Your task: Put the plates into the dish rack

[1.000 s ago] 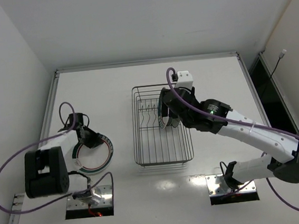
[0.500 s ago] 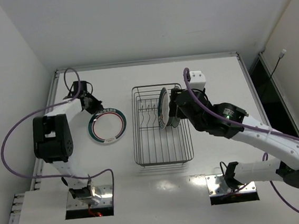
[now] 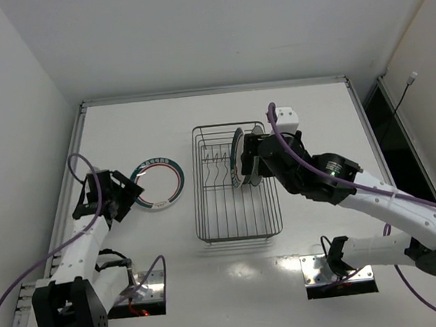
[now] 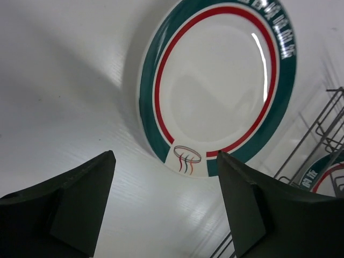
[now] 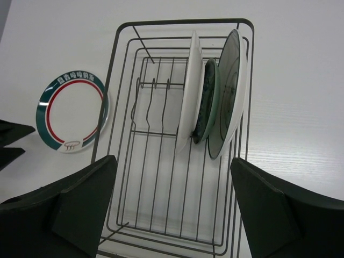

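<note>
One plate (image 3: 158, 186), white with a teal-and-red ringed rim, lies flat on the table left of the dish rack (image 3: 236, 208). My left gripper (image 3: 125, 194) is open just left of it, empty. In the left wrist view the plate (image 4: 215, 80) lies just beyond the open gripper (image 4: 164, 180). Three plates stand upright among the prongs at the rack's far right (image 3: 239, 158): a white one (image 5: 191, 86), a small teal patterned one (image 5: 206, 107) and a dark-rimmed one (image 5: 232, 80). My right gripper (image 5: 172, 161) hangs open above the rack (image 5: 161, 204), holding nothing.
The rack's left prongs (image 5: 153, 102) stand free. A raised border (image 3: 75, 162) runs along the table's left side, close behind the left arm. A white box (image 3: 287, 118) rides on the right arm above the rack's far right corner.
The ringed plate went from the near left up toward the rack and now lies free. My left gripper swung round to its left side and opened. The right gripper opened wider.
</note>
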### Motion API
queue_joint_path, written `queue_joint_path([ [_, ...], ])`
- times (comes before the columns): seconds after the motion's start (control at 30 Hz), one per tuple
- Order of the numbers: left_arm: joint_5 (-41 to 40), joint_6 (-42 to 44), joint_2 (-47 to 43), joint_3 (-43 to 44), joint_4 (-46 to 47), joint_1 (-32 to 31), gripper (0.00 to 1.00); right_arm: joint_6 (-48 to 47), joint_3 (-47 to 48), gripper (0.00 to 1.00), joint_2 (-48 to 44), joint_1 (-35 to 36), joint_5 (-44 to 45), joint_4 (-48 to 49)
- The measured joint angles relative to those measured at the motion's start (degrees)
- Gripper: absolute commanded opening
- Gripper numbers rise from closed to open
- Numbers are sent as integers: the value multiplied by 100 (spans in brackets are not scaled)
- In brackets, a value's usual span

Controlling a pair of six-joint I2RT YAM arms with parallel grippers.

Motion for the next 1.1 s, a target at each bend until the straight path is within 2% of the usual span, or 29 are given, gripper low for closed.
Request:
queue_joint_path([
  [0.13,-20,-26,201,-72,-68,9,75,0,-4,85,68,0,-138,68],
  [0.23,61,-48,433,-234,164,9,71,0,-13,85,63,0,-151,107],
  [0.27,98,-61,557,-334,284,9,64,0,-22,85,61,0,-151,136],
  [0.43,289,-203,1165,-588,802,33,49,0,-35,85,35,0,-144,170],
  [0.47,317,-212,1255,-588,957,31,39,0,-35,85,28,0,-136,168],
  [0.53,378,-275,1473,-579,1207,33,24,0,-35,85,7,0,-125,157],
  [0.57,433,-289,1576,-577,1346,33,10,0,-35,85,-13,0,-120,146],
  [0.63,544,-367,1755,-505,1543,44,0,0,-37,85,-74,0,-109,136],
  [0.8,885,-205,2083,111,1794,61,0,0,-46,85,-282,0,-52,52],
  [0.93,695,-9,1792,568,1228,74,0,-2,-61,85,-398,-2,-22,11],
  [1.0,514,111,1370,929,804,79,0,-22,-136,91,-455,-4,-48,63],
  [1.03,422,168,1143,1128,595,85,0,-35,-205,98,-494,-4,-81,116],
  [1.1,363,236,669,1600,315,111,0,-52,-422,100,-608,-39,-199,302],
])
